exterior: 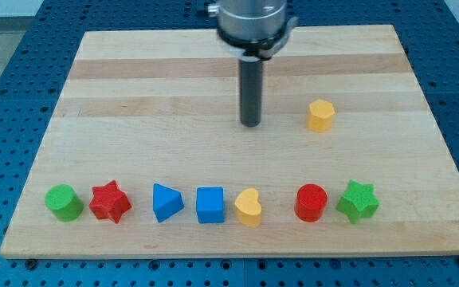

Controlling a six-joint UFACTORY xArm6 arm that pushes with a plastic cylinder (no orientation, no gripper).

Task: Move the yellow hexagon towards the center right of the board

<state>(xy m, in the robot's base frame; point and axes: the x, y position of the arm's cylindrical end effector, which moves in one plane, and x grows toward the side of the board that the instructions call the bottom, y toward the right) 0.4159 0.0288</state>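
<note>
Camera view gives you the yellow hexagon sitting alone on the right half of the wooden board, a little above the mid-height of the worktop and well in from the right edge. It stands flat and touches nothing.

To the view's left of it you see my tip, the lower end of the dark rod, resting on the board near the centre, roughly level with the hexagon and clearly apart from it. There is no hand to open or close here; the rod has hold of nothing and touches no block.

Along the bottom edge you find a row of seven blocks, all well below the hexagon. From the bottom left corner rightward: a green cylinder, a red star just beside it, a blue triangle, a blue cube, a yellow heart close against the cube, then a red cylinder and a green star nearest the bottom right corner.
</note>
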